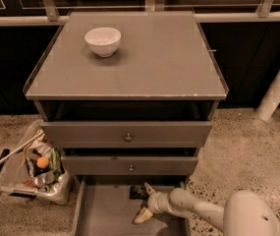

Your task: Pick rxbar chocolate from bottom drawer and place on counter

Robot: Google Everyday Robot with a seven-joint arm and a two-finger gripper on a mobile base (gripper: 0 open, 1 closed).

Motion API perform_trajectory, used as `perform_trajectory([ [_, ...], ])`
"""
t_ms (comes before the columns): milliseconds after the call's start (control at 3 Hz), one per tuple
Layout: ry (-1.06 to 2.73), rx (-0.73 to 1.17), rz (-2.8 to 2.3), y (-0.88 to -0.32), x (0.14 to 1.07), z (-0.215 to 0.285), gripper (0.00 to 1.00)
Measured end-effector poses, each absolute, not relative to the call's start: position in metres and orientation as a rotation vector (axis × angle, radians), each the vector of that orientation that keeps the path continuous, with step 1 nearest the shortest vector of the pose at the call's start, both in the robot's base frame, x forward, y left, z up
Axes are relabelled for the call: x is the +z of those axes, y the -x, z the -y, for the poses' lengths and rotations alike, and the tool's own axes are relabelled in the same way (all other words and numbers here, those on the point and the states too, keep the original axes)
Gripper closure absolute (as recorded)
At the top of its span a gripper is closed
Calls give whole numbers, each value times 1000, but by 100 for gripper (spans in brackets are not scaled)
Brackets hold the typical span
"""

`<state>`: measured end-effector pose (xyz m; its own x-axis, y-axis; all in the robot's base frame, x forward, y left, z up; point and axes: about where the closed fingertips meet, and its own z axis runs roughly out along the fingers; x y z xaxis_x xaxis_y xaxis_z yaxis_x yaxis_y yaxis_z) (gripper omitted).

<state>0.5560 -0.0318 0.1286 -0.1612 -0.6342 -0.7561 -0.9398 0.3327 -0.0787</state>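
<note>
The rxbar chocolate is a small black wrapped bar lying on the floor of the bottom drawer, close under the front of the middle drawer. My gripper reaches into the bottom drawer from the right, with the white arm behind it. It is open. The upper finger is next to the bar's right end and the lower finger points toward the drawer's front. The bar is not held. The counter is the flat grey top above.
A white bowl stands at the counter's back left. Two knobbed drawers stick out above the bottom drawer. A clear bin of rubbish sits on the floor at the left. A white post stands at the right.
</note>
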Motion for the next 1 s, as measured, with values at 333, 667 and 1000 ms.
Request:
perform_trajectory([
  [333,1405,505,-1894,-586,121,35,0],
  [667,1405,505,-1894,-586,121,35,0],
  [1000,1403,479,-1897,-596,116,35,0],
])
